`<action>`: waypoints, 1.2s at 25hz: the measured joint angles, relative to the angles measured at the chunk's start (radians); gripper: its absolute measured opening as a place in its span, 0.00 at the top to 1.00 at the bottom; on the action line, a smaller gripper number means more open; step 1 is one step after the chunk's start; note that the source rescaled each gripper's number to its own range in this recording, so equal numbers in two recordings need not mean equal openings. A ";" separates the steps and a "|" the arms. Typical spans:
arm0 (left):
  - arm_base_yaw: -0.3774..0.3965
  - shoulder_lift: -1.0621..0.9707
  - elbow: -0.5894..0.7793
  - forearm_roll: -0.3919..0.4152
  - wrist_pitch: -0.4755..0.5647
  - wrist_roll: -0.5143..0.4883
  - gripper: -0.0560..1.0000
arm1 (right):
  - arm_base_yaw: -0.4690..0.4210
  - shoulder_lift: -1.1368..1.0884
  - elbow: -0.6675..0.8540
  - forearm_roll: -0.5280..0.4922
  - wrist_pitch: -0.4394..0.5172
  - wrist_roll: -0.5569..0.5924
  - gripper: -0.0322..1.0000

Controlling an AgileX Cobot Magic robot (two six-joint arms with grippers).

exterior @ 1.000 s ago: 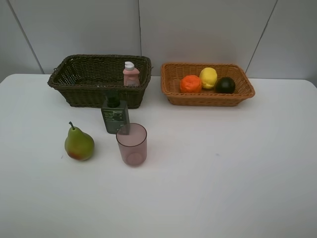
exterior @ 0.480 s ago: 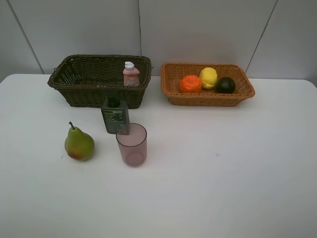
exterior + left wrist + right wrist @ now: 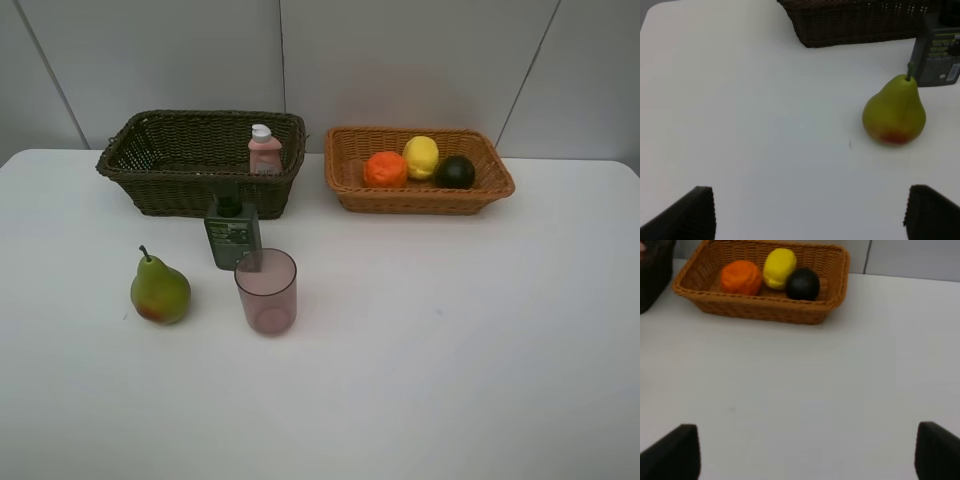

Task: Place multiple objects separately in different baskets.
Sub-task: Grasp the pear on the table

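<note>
The left claw [image 3: 810, 215] and right claw [image 3: 805, 452] both stand wide, holding nothing. On the white surface [image 3: 450, 330], the yellow-green pear [image 3: 160, 290] sits at nine o'clock of the translucent pink cup [image 3: 266, 292].

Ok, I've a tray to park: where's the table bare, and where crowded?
Bare: white table right of the translucent pink cup, in front of the orange-tan wicker basket. Crowded: yellow-green pear, dark green pump bottle and cup, before the dark wicker basket.

Test lab: white table [image 3: 450, 380], grey panels [image 3: 400, 60]
</note>
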 joint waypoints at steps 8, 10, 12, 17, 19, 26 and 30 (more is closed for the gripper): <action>0.000 0.000 0.000 0.000 0.000 0.000 0.00 | -0.184 0.000 0.000 0.000 0.000 0.000 0.12; 0.000 0.000 0.000 0.000 0.000 0.000 0.00 | -0.212 0.000 0.000 0.000 0.000 0.000 0.12; 0.000 0.000 0.000 0.000 0.000 0.000 0.00 | -0.221 0.000 0.000 0.000 0.000 0.000 0.12; 0.000 0.000 0.000 0.000 0.000 0.000 0.00 | -0.223 0.000 0.000 0.000 0.000 0.000 0.12; 0.000 0.000 0.000 0.000 0.000 0.000 0.00 | -0.223 0.000 0.000 0.000 0.000 0.000 0.12; 0.000 0.000 0.000 0.000 0.000 0.000 0.00 | -0.223 0.000 0.000 0.000 0.000 0.000 0.12; 0.000 0.000 0.000 0.000 0.000 0.000 0.00 | -0.223 0.000 0.000 0.000 0.000 0.000 0.12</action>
